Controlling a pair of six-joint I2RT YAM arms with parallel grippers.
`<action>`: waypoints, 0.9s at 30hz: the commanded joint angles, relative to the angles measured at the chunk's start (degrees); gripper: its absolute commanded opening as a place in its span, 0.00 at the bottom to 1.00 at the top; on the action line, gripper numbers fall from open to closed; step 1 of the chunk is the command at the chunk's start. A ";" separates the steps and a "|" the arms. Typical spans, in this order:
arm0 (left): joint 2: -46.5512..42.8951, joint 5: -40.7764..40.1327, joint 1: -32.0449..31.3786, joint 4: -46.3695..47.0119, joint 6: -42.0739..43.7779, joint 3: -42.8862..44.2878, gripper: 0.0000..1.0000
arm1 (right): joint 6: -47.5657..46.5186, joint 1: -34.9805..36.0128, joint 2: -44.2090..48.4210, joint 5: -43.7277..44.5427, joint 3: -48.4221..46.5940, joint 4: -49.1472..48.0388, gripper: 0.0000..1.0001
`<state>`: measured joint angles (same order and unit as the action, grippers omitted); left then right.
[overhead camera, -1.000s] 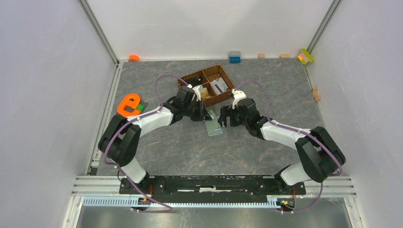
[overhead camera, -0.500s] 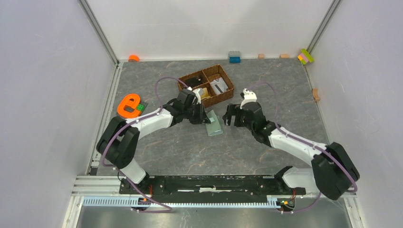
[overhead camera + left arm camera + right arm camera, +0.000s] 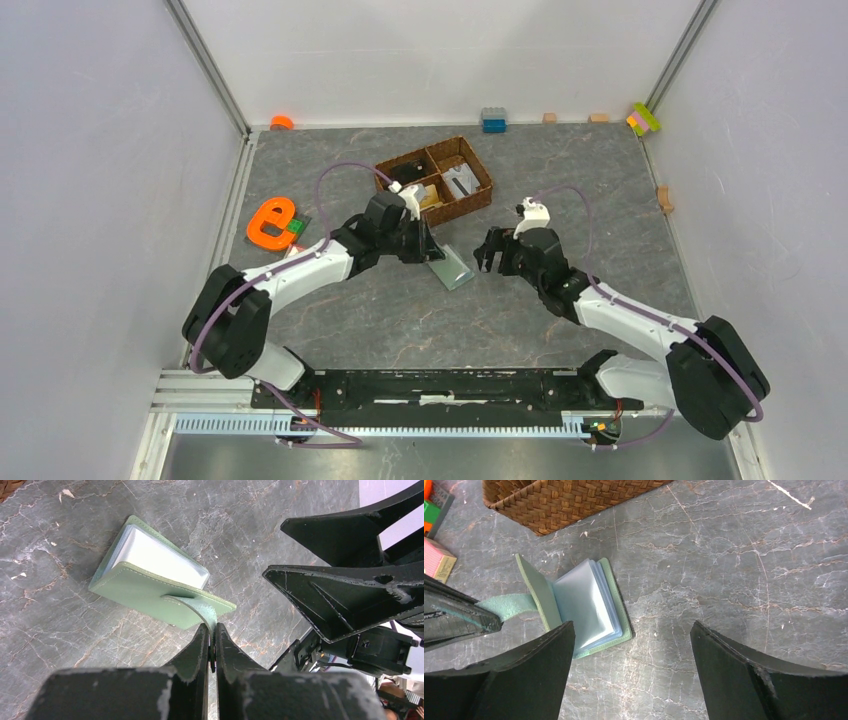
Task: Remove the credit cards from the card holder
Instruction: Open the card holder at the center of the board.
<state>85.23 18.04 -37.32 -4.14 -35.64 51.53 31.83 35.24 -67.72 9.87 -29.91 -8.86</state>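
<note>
**Card holder open on the grey marbled table, just on the near side of the wicker basket.**

The left gripper has its fingers pressed together on the holder's green strap, and one cover stands tilted up from the stone-patterned top. The right gripper hangs to the near right of the basket, fingers wide apart and gripping nothing. Pale clear sleeves fan out of the holder, but whether credit cards sit in them cannot be told. Plain white walls close in the table. An orange letter e lies well left of the basket. Small blocks line the wall behind it.
</note>
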 commanded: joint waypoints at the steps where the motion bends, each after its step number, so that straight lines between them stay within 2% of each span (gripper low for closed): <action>1: 0.22 0.27 -0.32 2.26 -0.75 0.32 0.10 | -0.60 0.17 2.12 -2.71 3.29 -7.42 0.88; 12: 3.15 -1.82 -0.38 -4.47 2.29 2.95 0.16 | -1.73 0.18 -3.99 -9.69 0.93 -7.61 0.81; 19: -0.09 -5.26 -0.74 -5.61 3.42 1.82 0.22 | -1.12 0.18 -9.67 -17.88 -0.13 -9.86 0.63; 27: 0.98 -5.27 -0.74 -5.87 3.25 1.78 0.23 | -2.33 0.44 -12.61 -19.91 -1.29 -11.06 0.65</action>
<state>86.96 13.65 -37.74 -9.82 -34.63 52.38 30.63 35.44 -79.85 -7.33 -28.58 -16.25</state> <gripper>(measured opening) 0.230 0.654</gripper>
